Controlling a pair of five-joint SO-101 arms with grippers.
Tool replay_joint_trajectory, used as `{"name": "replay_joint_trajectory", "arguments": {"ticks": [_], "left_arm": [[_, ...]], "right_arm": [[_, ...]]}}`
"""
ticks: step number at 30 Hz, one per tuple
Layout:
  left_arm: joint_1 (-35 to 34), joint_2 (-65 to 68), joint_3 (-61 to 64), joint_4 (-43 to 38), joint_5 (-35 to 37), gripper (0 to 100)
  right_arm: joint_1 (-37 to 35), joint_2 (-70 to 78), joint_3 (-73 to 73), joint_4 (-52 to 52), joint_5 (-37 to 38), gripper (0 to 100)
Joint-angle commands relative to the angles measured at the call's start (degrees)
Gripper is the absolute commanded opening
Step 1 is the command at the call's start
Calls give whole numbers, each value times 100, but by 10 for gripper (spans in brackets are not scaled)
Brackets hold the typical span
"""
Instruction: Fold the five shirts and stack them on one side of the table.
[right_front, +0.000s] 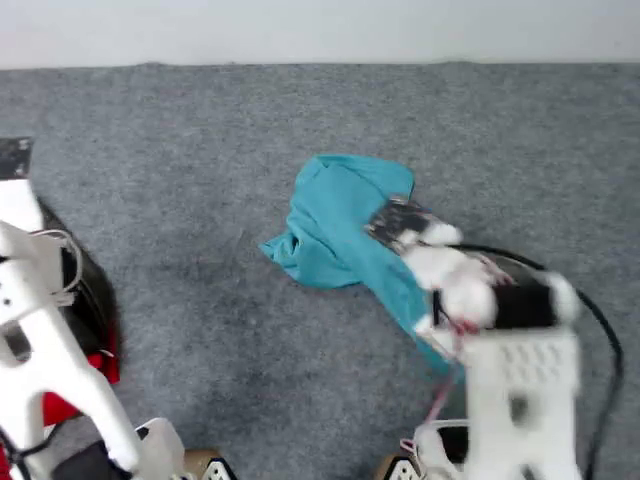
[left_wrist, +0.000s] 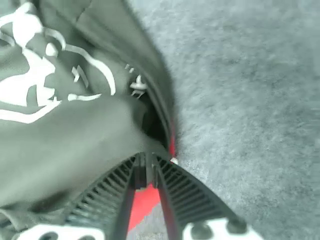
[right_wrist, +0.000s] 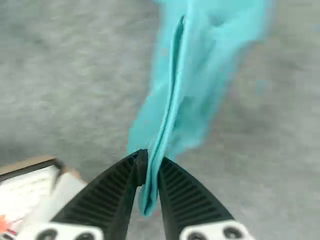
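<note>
So the teal shirt (right_front: 335, 225), lying mid-table with its long axis run from far-left to near-right, is clamped on its right side by the right gripper (right_wrist: 148, 162), while the left gripper (left_wrist: 148, 167) is seen pressed closed at the dark shirt (left_wrist: 65, 130) way off left.

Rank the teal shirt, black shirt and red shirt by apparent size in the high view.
1. teal shirt
2. black shirt: partly hidden by the left arm
3. red shirt: small patches partly hidden by the left arm.
</note>
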Motion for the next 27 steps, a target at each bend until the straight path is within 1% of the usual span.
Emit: {"name": "replay_joint_trajectory", "arguments": {"ticks": [1,4,7,12,15,21,24,27], "left_arm": [[607,-738,-66,123,-44,32],[1125,-1178,-57,123,-44,32],[1503,-1477,-48,123,-35,32],[1873,-1644,-40,123,-35,33],[2163,-1644,-40,123,-35,33],[2919,-1512,-4,-62,-18,34],[3182,-1020,-31,-176,-18,38],[3402,-237,-66,-176,-18,75]], "right_arm": [[848,-1165,-264,233,747,10],[1560,-1727,-369,224,1187,10],[2141,-2097,-651,224,1495,10],[2879,-2484,-1108,66,1644,10],[3213,-2589,-1073,-127,1644,10],[3301,-2615,-510,-110,1644,10],[3266,-2571,-44,-4,1662,10],[3090,-2615,536,154,1741,10]]}}
